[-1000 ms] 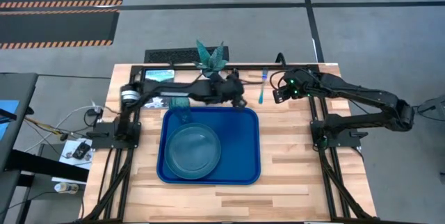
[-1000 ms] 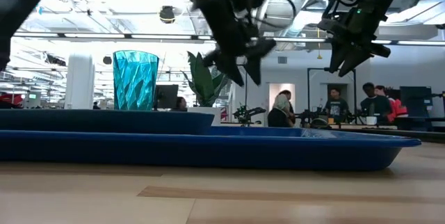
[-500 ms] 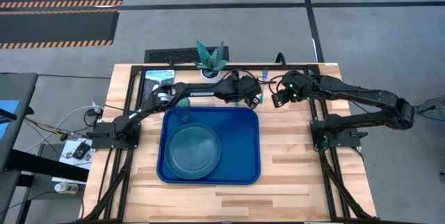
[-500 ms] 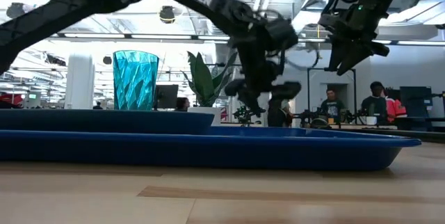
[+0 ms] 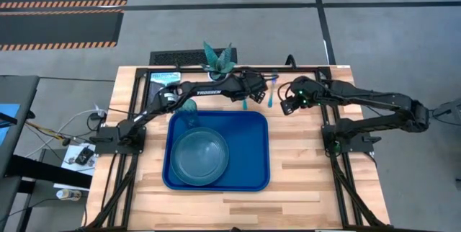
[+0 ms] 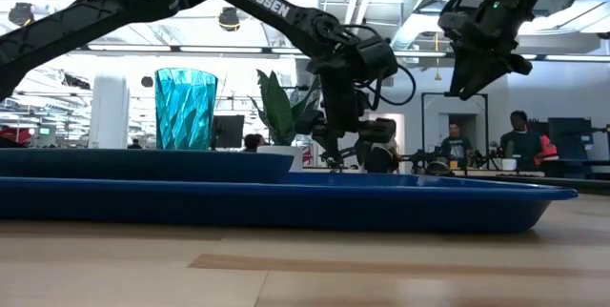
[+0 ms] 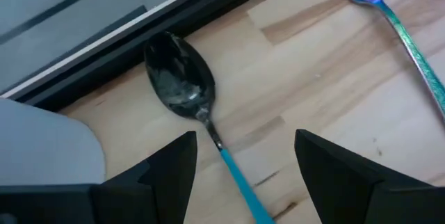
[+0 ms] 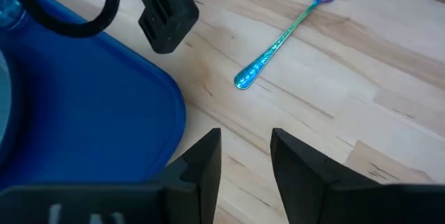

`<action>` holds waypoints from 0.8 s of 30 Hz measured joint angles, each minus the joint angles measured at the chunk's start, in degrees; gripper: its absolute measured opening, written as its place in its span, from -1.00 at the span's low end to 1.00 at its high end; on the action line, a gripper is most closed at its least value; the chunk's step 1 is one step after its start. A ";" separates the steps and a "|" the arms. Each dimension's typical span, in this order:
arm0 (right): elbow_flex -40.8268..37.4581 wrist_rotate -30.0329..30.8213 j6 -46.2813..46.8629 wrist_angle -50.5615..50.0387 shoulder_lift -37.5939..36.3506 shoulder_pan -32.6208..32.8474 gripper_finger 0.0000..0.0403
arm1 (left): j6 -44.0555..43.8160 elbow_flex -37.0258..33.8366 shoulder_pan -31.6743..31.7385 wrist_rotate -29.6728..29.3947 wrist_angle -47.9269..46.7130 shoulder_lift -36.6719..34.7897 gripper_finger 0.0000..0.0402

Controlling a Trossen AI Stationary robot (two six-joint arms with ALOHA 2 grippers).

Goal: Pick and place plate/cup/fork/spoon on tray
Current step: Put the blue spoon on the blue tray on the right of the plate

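Note:
The spoon (image 7: 182,83) lies on the bare table beyond the tray's far right corner, its dark bowl toward the far edge. It also shows in the high view (image 5: 245,102). My left gripper (image 7: 243,161) is open and low over the spoon, one finger on each side of the light blue handle (image 7: 240,182), touching nothing; it also shows in the high view (image 5: 252,88). The fork (image 5: 271,91) lies just right of the spoon. My right gripper (image 8: 247,158) is open and empty, above the table right of the fork (image 8: 285,33). The plate (image 5: 202,156) and the cup (image 5: 189,109) stand on the tray (image 5: 248,138).
A white pot with a green plant (image 5: 217,60) stands at the far edge, behind my left arm. A black frame rail (image 7: 104,64) runs along the far edge close to the spoon's bowl. The tray's right half (image 5: 248,153) is bare.
My left gripper has gone from over the tray's far edge toward the table's right and far edges, and down, until it stands low over the spoon. The spoon, the fork, the plate and the cup have stayed where they were.

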 joint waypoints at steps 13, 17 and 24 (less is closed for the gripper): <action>0.00 0.00 0.00 0.02 0.02 1.11 -0.29 | -4.11 -1.47 -1.12 4.69 -3.00 0.09 0.15; 0.00 -0.13 0.00 0.02 0.02 1.13 -0.30 | -6.79 -1.51 -1.40 4.70 -5.55 0.11 0.15; 0.00 -0.14 -0.09 0.01 0.02 1.41 -0.32 | -8.58 -1.51 -0.95 2.70 -3.20 0.11 0.15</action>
